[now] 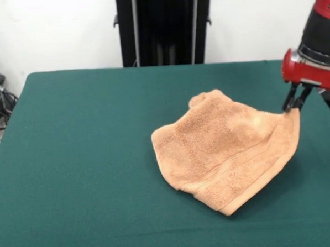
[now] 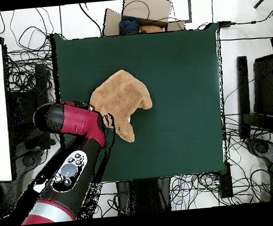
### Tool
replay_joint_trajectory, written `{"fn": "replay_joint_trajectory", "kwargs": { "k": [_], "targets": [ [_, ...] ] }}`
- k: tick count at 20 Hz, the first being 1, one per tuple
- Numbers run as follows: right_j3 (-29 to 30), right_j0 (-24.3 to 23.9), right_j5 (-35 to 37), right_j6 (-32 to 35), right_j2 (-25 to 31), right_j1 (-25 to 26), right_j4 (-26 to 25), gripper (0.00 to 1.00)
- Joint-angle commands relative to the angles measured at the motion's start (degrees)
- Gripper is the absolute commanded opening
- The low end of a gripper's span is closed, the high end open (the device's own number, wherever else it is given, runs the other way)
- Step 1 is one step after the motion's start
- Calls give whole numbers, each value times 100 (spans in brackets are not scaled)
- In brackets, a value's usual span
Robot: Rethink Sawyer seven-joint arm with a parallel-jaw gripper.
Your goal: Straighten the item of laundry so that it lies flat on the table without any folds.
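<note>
One corner of the towel [image 1: 224, 148], right of centre on the table [image 1: 73, 161], is pinched in the closed gripper [image 1: 295, 107] at the frame's right. The hold looks thin; a quick pull could slip it free or drag the whole folded heap. Green felt gives friction. Cables [image 2: 23, 74] crowd the floor.

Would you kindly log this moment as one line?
gripper: shut on towel corner | towel: rumpled, folded | table: towel right of centre
</note>
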Motion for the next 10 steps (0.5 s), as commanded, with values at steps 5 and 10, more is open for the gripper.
{"fn": "replay_joint_trajectory", "kwargs": {
  "k": [5,10],
  "targets": [
    [189,-264,-252,1480,588,27,66,0],
    [485,-386,-711,1404,926,19,180,0]
  ]
}}
